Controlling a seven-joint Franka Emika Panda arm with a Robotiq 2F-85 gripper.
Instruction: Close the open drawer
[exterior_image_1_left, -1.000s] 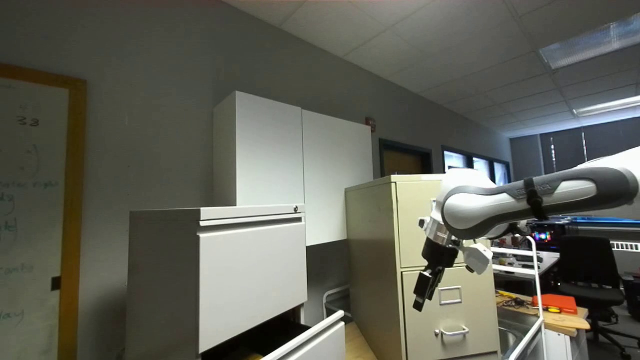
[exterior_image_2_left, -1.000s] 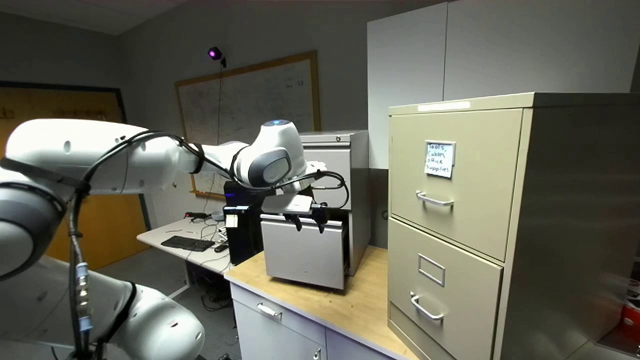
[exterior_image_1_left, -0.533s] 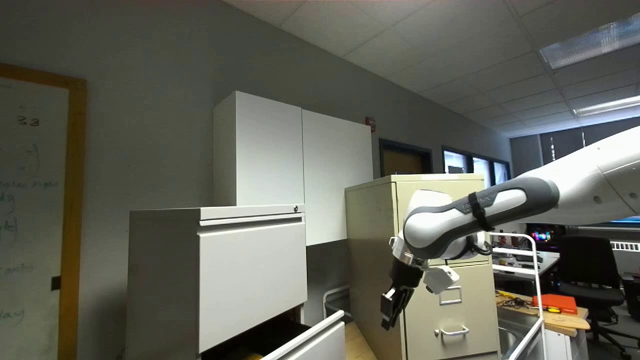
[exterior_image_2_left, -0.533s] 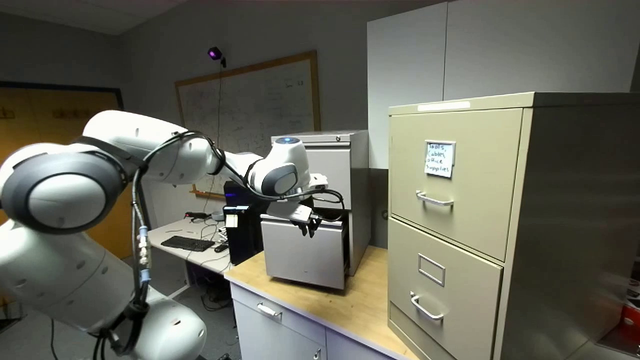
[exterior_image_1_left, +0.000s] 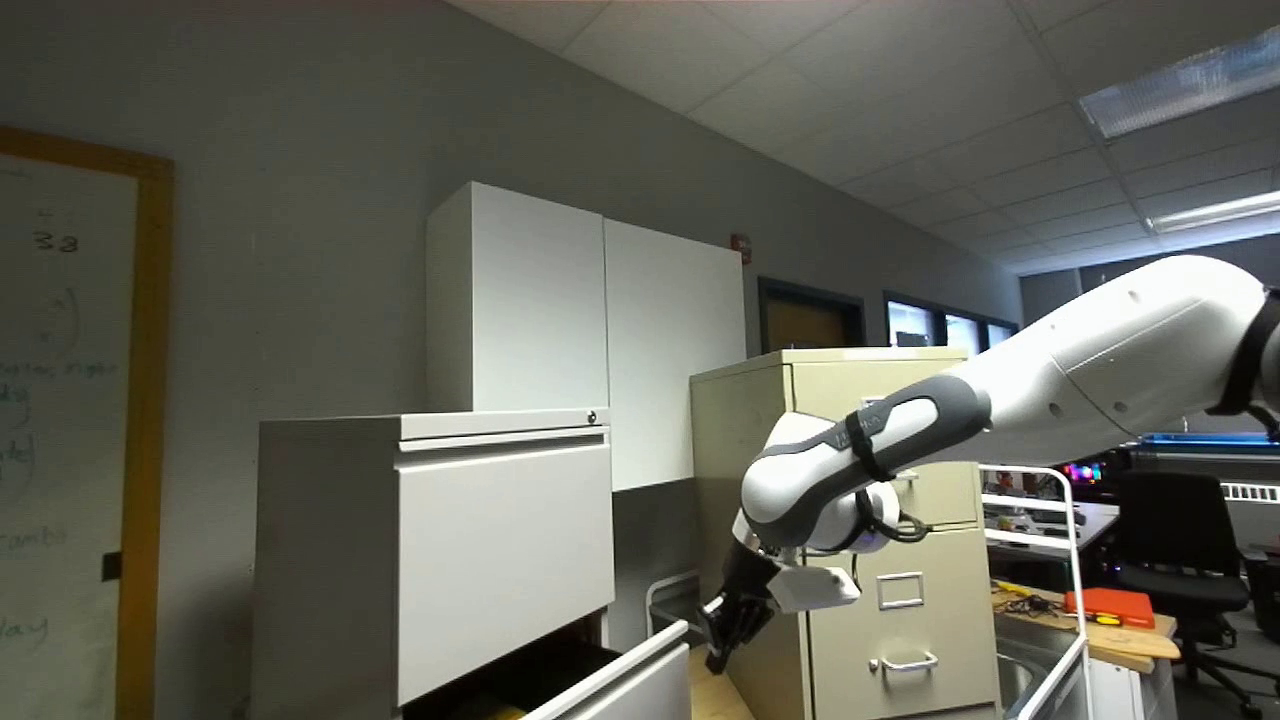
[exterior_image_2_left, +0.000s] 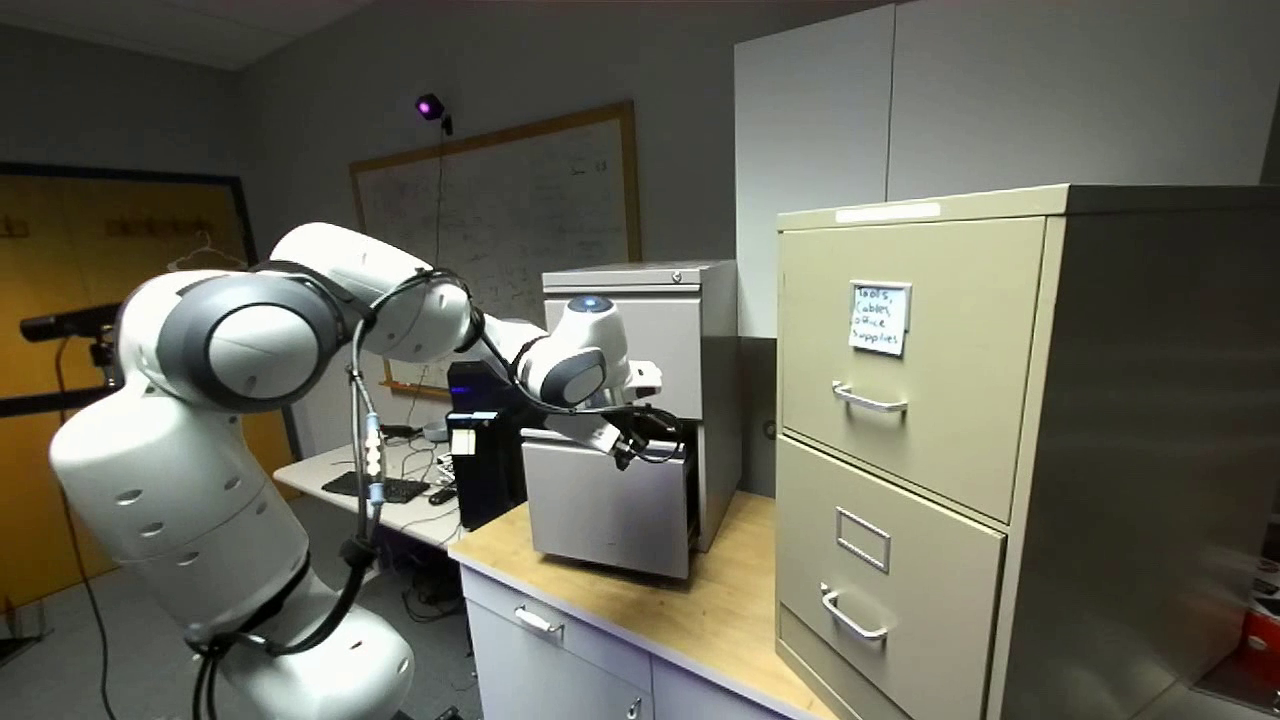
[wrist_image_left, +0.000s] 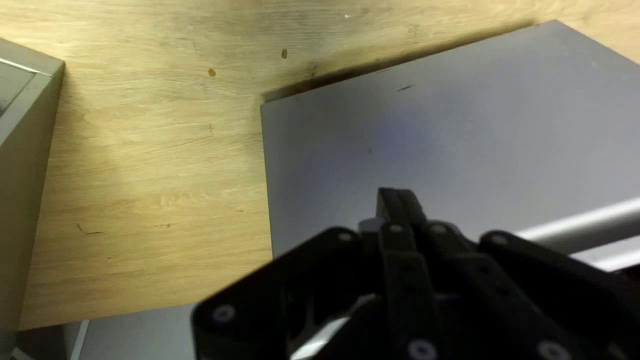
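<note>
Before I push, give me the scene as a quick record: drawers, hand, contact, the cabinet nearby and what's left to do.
Open drawer: lower one of the grey cabinet, pulled out above the wooden counter
Upper drawer: shut
Inside the open drawer: dark; a yellow patch shows, too little to identify
Hand: shut, holding nothing, in front of the open drawer
Contact: cannot tell whether hand and drawer touch
Beige cabinet: apart from the open drawer; both its drawers in view are shut
Left to do: push the open drawer in

Drawer (wrist_image_left: 450, 130) close in downward wrist cam, farther in both ext. views
</note>
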